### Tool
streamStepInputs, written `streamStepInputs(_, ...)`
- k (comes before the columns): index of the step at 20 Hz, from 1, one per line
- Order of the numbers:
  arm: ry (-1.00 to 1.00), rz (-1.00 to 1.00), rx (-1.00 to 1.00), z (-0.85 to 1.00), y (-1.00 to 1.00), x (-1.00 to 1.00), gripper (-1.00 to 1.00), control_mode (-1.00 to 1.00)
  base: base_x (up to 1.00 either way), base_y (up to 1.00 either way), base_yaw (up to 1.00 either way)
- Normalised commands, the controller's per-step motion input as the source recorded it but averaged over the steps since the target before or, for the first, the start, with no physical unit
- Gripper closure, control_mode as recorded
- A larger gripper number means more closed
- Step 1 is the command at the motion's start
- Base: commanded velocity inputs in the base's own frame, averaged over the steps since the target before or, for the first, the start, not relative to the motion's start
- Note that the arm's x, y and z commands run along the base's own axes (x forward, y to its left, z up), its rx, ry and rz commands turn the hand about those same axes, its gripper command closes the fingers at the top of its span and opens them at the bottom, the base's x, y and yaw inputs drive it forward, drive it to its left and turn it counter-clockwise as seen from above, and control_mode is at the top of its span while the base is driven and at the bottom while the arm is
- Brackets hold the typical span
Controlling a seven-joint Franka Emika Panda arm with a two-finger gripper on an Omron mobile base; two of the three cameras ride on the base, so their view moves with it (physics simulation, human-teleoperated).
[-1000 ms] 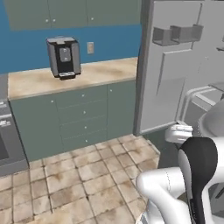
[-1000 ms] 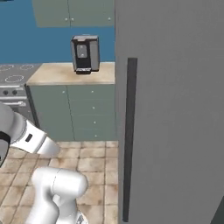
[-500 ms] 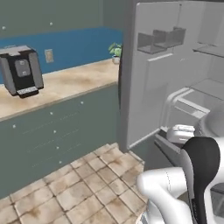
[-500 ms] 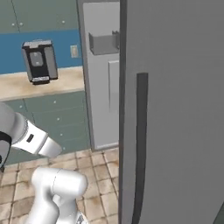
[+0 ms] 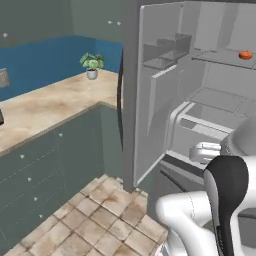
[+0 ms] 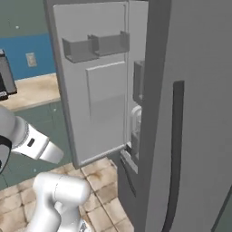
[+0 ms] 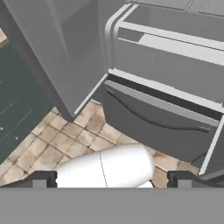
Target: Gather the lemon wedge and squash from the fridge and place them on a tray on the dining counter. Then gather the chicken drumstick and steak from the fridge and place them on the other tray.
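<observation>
Base now nearer the open fridge point(image 5: 200, 100), jaws wide.

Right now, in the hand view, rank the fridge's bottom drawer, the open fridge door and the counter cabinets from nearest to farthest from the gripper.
1. The bottom drawer, just ahead of the open gripper and low in the fridge.
2. The open fridge door, ahead and to the view's left.
3. The counter cabinets, beyond the door at the view's far left; their gap from the door is hard to judge.
</observation>
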Motion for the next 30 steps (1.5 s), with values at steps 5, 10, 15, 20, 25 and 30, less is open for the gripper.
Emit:
streamStepInputs(5, 0.0, 0.0, 0.0, 0.0, 0.0, 0.0, -1.0, 1.0, 0.39, 0.0, -0.48)
streamStepInputs(10, 0.0, 0.0, 0.0, 0.0, 0.0, 0.0, -1.0, 1.0, 0.47, 0.07, -0.5)
streamStepInputs(15, 0.0, 0.0, 0.0, 0.0, 0.0, 0.0, -1.0, 1.0, 0.17, 0.43, -0.57)
streamStepInputs(20, 0.0, 0.0, 0.0, 0.0, 0.0, 0.0, -1.0, 1.0, 0.6, 0.43, -0.53)
streamStepInputs(25, 0.0, 0.0, 0.0, 0.0, 0.0, 0.0, -1.0, 1.0, 0.73, 0.19, -0.37)
streamStepInputs(30, 0.0, 0.0, 0.0, 0.0, 0.0, 0.0, -1.0, 1.0, 0.77, 0.0, -0.25)
